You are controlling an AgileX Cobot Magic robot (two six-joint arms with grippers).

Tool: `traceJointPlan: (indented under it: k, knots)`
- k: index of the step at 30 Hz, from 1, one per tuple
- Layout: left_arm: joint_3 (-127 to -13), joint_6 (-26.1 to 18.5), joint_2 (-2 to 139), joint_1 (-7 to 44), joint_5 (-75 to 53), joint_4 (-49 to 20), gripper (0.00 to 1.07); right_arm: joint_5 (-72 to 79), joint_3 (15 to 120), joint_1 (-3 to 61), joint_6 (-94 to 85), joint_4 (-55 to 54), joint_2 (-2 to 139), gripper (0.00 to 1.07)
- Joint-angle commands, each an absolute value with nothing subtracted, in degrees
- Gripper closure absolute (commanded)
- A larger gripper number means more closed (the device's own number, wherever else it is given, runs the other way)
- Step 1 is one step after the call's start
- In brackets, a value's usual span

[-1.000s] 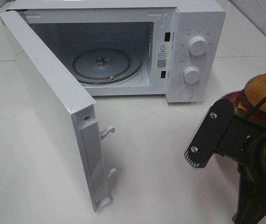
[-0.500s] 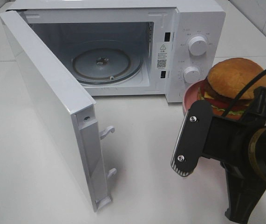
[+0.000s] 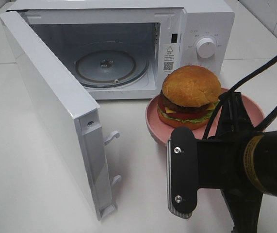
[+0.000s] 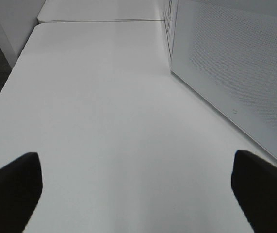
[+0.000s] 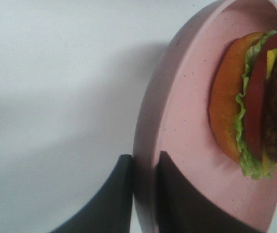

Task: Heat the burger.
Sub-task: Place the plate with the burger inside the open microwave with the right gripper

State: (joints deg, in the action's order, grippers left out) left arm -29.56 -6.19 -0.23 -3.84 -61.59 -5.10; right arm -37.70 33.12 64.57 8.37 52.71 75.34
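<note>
leftward since a second ago, the glossy golden-bun burger [image 3: 190,94] with patty, cheese, tomato and lettuce now sits on the round pink plate [image 3: 154,121] before the white microwave [image 3: 211,19], with the open cavity [image 3: 111,65] at eleven o'clock. right gripper [image 5: 145,189] pinches the plate's rim. the swung-out white door [image 3: 51,107] stands well apart at nine o'clock, bare white table [image 3: 22,184] between. left gripper [image 4: 137,189] gapes wide, holding nothing.

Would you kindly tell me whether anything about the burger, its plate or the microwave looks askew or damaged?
Nothing stands out. The burger sits upright and neatly stacked on the pink plate, which the right claw grips by its rim and seems level. The microwave has its door open, and its glass turntable lies flat inside.
</note>
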Motion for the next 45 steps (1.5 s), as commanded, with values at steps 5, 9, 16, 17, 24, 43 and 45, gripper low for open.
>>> traceJointPlan:
  k: [5, 9, 16, 17, 24, 43, 45]
  knots:
    - [-29.6, -6.3, -1.0, -3.8, -61.4, -5.6, 0.09, -33.7, 33.1, 64.6, 5.5, 58.3, 74.9, 1.02]
    - [-29.6, -6.3, -1.0, -3.8, -61.4, -5.6, 0.09, -31.5, 33.1, 64.5, 3.8, 61.0, 74.9, 1.02]
    - [-29.6, -6.3, -1.0, -3.8, -61.4, -5.6, 0.09, -25.8, 33.1, 64.5, -0.8, 61.1, 74.9, 1.02]
    - [-29.6, -6.3, -1.0, -3.8, -61.4, -5.6, 0.09, -25.1, 33.1, 64.5, -1.3, 61.1, 74.9, 1.02]
    - [-29.6, -6.3, -1.0, -3.8, -61.4, -5.6, 0.09, -19.7, 33.1, 58.7, -9.2, 55.8, 74.9, 1.02]
    - [-29.6, -6.3, -1.0, -3.8, -61.4, -5.6, 0.09, -1.4, 33.1, 42.1, -52.7, 32.4, 74.9, 1.02]
    - [-29.6, -6.3, -1.0, -3.8, -61.4, -5.6, 0.09, -0.3, 33.1, 41.4, -57.7, 28.3, 74.9, 1.02]
